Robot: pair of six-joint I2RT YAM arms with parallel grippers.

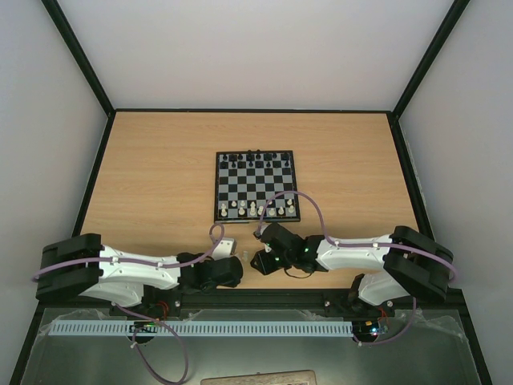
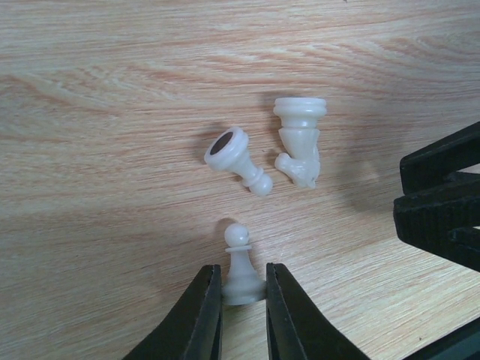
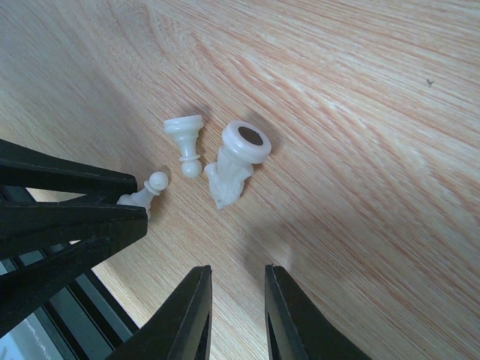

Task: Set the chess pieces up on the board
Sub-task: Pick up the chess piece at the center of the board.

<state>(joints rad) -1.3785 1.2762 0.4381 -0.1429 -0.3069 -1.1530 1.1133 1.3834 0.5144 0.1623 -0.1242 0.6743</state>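
Note:
Three loose white chess pieces lie on the wooden table in front of the board (image 1: pixel 256 186). My left gripper (image 2: pixel 243 271) is shut on the base of a tipped-over white pawn (image 2: pixel 238 251), its head down toward the table. A second pawn (image 2: pixel 238 159) and a white knight (image 2: pixel 300 142) lie on their sides just beyond it. My right gripper (image 3: pixel 238 271) is open and empty, low over bare wood, with the knight (image 3: pixel 236 161) and the fallen pawn (image 3: pixel 186 142) just ahead. The two grippers (image 1: pixel 237 252) (image 1: pixel 260 255) nearly meet near the table's front edge.
Several white pieces (image 1: pixel 252 210) stand on the board's near rows and black pieces (image 1: pixel 255 157) on its far rows. The right gripper's black fingers (image 2: pixel 442 195) show at the right of the left wrist view. The left gripper's fingers (image 3: pixel 67 202) fill the right wrist view's left.

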